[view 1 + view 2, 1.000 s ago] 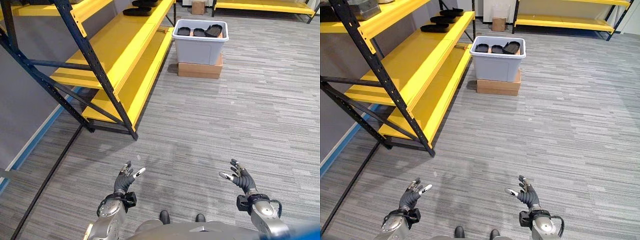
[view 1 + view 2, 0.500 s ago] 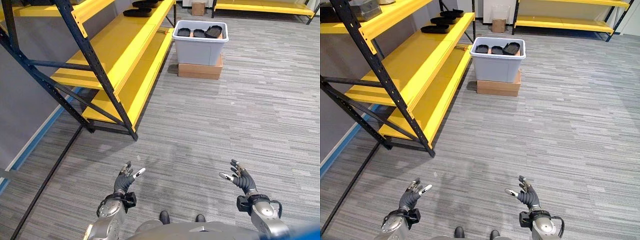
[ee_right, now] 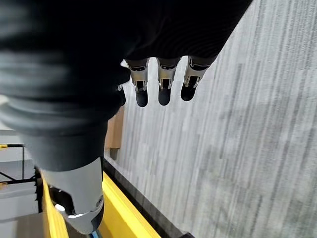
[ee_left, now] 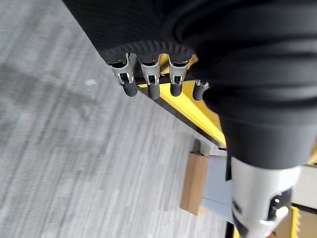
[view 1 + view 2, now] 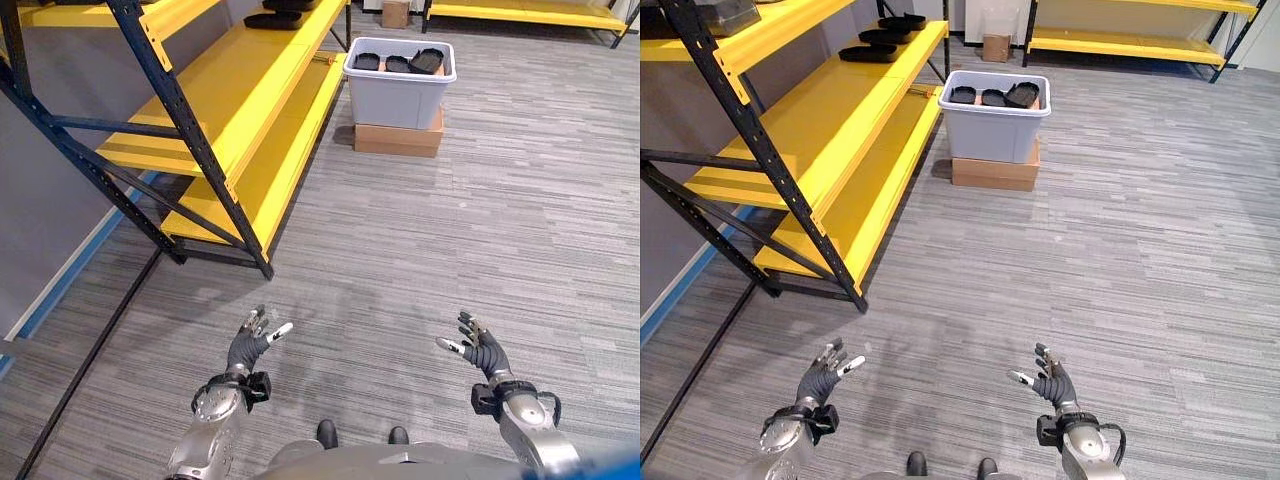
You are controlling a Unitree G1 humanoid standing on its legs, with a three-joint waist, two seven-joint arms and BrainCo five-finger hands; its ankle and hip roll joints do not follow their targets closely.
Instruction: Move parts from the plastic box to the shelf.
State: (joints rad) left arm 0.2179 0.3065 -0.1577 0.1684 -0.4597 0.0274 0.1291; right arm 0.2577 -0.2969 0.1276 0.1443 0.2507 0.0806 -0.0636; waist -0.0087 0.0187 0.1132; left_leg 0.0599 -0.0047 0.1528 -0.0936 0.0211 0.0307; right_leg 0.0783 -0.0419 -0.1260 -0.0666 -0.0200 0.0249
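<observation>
A grey plastic box point(image 5: 399, 97) stands on a flat cardboard carton point(image 5: 397, 140) far ahead on the carpet, with black parts point(image 5: 427, 62) lying in it. To its left runs the yellow shelf point(image 5: 236, 92) with dark blue posts; more black parts point(image 5: 878, 41) rest on its far end. My left hand point(image 5: 245, 350) hangs low at the near left, open and holding nothing. My right hand point(image 5: 484, 355) is low at the near right, also open and holding nothing. Both hands are far from the box.
Grey striped carpet lies between me and the box. A dark blue diagonal post point(image 5: 196, 140) of the rack slants down to the floor at the left. Another yellow shelf point(image 5: 525, 12) runs along the far wall, with a small carton point(image 5: 396, 14) beside it.
The whole picture has hardly shifted, so the camera barely moved. Both hands show a little higher and stay open.
</observation>
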